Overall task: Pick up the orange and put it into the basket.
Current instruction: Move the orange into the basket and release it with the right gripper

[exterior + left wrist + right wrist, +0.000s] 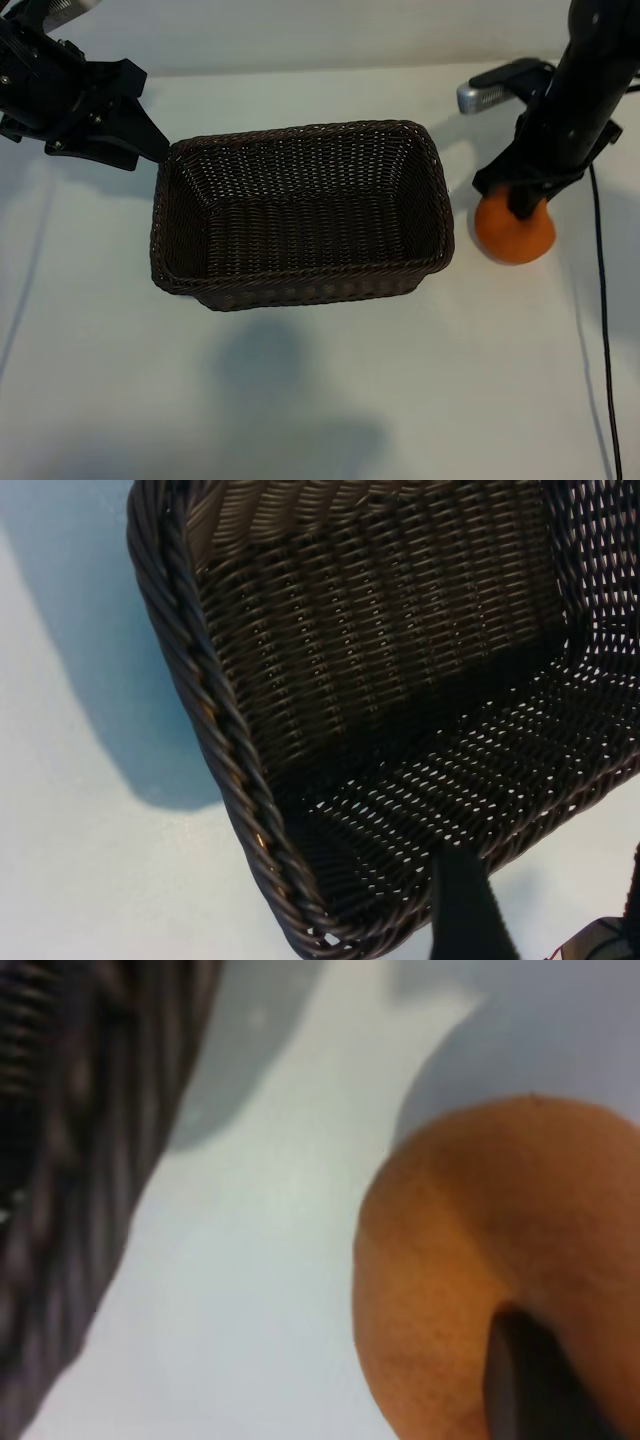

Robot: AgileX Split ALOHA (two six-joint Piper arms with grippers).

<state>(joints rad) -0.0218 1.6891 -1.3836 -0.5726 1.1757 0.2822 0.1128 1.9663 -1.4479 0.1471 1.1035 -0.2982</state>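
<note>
At the counter's far left corner the left hand point(150, 150) hangs just beside the upper left corner of the dark brown woven wicker basket point(300, 283), a rectangular one with rounded corners and a braided rim. Its fingers stand spread and grip nothing, and its wrist view looks straight into the empty weave. If that arm drifted it could nudge the rim and shift the target.

The basket sits mid-counter with its open mouth up and nothing inside.

Toward the right edge of the counter, the bright orange citrus fruit with rough skin point(515, 232) lies near the basket's right wall but apart from it. The right hand point(523, 203) comes straight down on it, pinching the orange near its top; one dark fingertip point(535, 1380) presses into the peel. Whether the fruit has left the white counter point(320, 400) is hard to judge, since the arm covers its upper half.

The main risk is the grip itself. A round, bumpy fruit held high on its crown can roll out of narrow fingers during the lift. It could also clip the basket's raised right rim if carried across too low, then bounce off the counter's edge.
</note>
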